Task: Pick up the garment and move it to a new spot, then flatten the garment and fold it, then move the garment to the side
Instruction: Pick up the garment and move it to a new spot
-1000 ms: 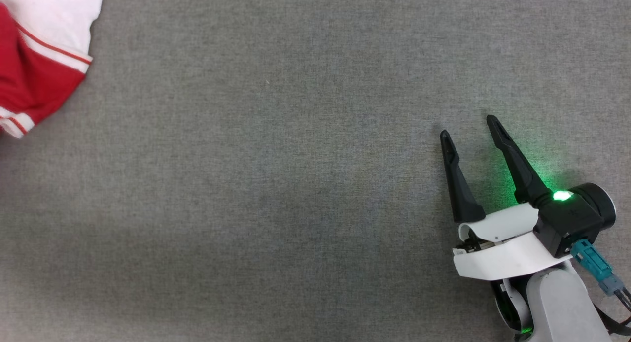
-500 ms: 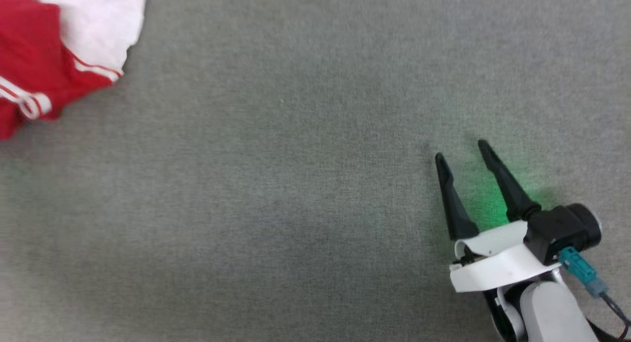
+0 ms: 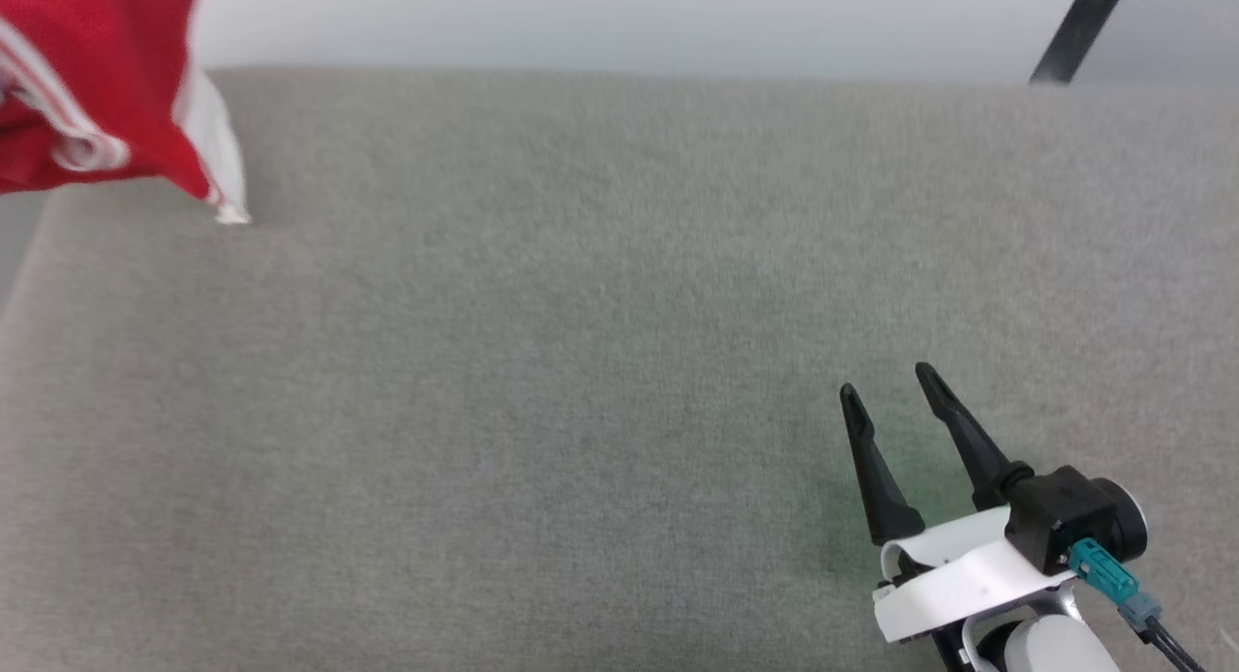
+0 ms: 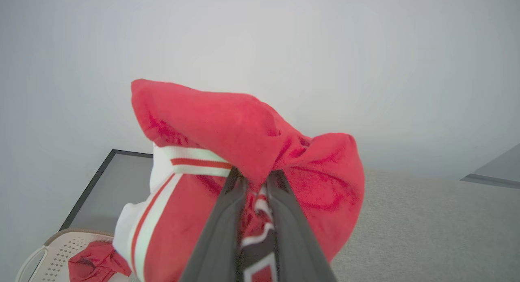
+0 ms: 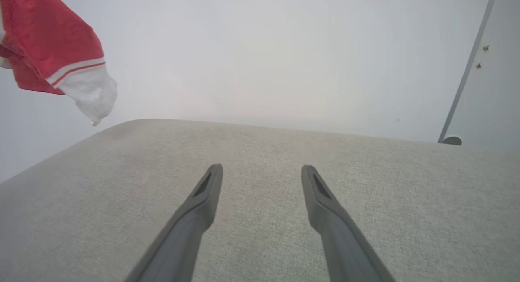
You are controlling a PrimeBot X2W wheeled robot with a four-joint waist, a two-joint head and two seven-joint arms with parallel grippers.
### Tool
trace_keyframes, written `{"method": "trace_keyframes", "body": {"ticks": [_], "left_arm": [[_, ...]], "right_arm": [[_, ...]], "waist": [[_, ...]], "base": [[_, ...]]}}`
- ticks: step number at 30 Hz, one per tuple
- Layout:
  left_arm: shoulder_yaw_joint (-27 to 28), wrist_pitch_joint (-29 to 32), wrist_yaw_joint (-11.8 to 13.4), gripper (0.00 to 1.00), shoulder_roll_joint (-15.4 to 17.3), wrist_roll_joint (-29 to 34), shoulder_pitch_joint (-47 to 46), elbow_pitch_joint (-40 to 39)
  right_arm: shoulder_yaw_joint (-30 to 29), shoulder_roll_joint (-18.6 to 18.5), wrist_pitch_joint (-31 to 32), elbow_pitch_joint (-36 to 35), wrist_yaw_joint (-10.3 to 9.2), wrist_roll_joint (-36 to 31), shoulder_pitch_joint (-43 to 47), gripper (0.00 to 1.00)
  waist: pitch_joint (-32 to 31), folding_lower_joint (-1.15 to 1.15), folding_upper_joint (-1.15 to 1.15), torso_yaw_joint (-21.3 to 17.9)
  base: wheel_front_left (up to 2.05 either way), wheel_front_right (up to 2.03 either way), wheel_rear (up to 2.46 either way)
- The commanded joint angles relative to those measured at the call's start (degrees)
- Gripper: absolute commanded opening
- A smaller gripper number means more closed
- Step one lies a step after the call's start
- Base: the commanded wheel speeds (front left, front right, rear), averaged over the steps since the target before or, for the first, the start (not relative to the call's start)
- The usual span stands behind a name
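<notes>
Head view: a grey fabric-covered surface (image 3: pixel 542 381) takes up most of the frame. Its far edge runs straight across the top, and its left edge slants in at the upper left. The broad middle of the surface is open.

The garment (image 3: pixel 97 81), a red jersey with white sleeves and red-white striped trim, hangs bunched at the upper left of the frame, over the surface's far left corner. The right gripper (image 3: pixel 888 381) sits at the lower right, its two dark fingers spread apart and holding nothing, well apart from the garment. A dark bar (image 3: pixel 1074 33) stands beyond the far edge at the upper right.

Left wrist view: the left gripper (image 4: pixel 256 174) is clamped on a fold of the garment (image 4: pixel 243 144), with red cloth draped over both fingertips. At the lower left a pale perforated basket (image 4: pixel 48 249) holds a small plain red cloth (image 4: pixel 93 263).

Right wrist view: the right gripper (image 5: pixel 262 168) points across bare surface (image 5: pixel 260 144) toward its rounded far edge. The garment (image 5: pixel 53 42) hangs at the upper left, its white sleeve tip lowest, just above the surface's corner and seemingly clear of it.
</notes>
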Motion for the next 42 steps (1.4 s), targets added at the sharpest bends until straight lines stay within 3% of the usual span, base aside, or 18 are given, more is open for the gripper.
{"method": "trace_keyframes", "body": {"ticks": [1,6,11,21,28,36,42], "left_arm": [[-0.3,0.3,-0.4,0.00,-0.4,-0.2,0.8,-0.6],[-1.8,3.0,1.1,0.00,-3.4,-1.1,3.7,-6.5],[-3.5,8.0,4.4,0.00,-6.6,-2.0,8.9,-16.0],[-6.5,18.5,13.0,0.00,-12.7,-4.8,18.1,-37.9],[-9.6,21.9,19.0,0.00,-17.6,-4.1,19.1,-46.7],[-12.8,22.0,20.9,0.00,-21.9,-4.3,19.6,-49.8],[-13.3,19.4,20.4,0.00,-23.5,-4.8,21.3,-48.6]], "right_arm": [[0.1,-0.1,-0.2,0.2,-0.06,0.3,0.9,1.00],[-0.8,-0.1,-0.3,0.7,-0.06,0.5,1.8,1.00],[-3.9,-0.1,-0.4,1.0,-0.06,-0.4,2.3,1.00],[-12.7,0.0,-0.6,1.7,-0.06,-2.6,2.6,1.00],[-16.4,0.0,-0.8,3.5,-0.06,-3.8,0.8,1.00],[-18.5,0.0,-0.9,5.0,-0.06,-2.8,-0.7,1.00],[-18.0,0.0,-0.9,5.5,-0.06,-0.5,-1.1,1.00]], "waist": [[-5.8,0.00,0.00,1.8],[-9.0,0.00,0.00,1.2],[-10.3,0.00,0.00,-1.1],[-9.3,0.00,0.00,-9.4],[-7.3,0.00,0.00,-16.3],[-3.4,0.00,0.00,-22.4],[-0.9,0.00,0.00,-25.2]], "base": [[0.00,0.00,0.00],[0.00,0.00,0.00],[0.00,0.00,0.00],[0.00,0.00,0.00],[0.00,0.00,0.00],[0.00,0.00,0.00],[0.00,0.00,0.00]]}}
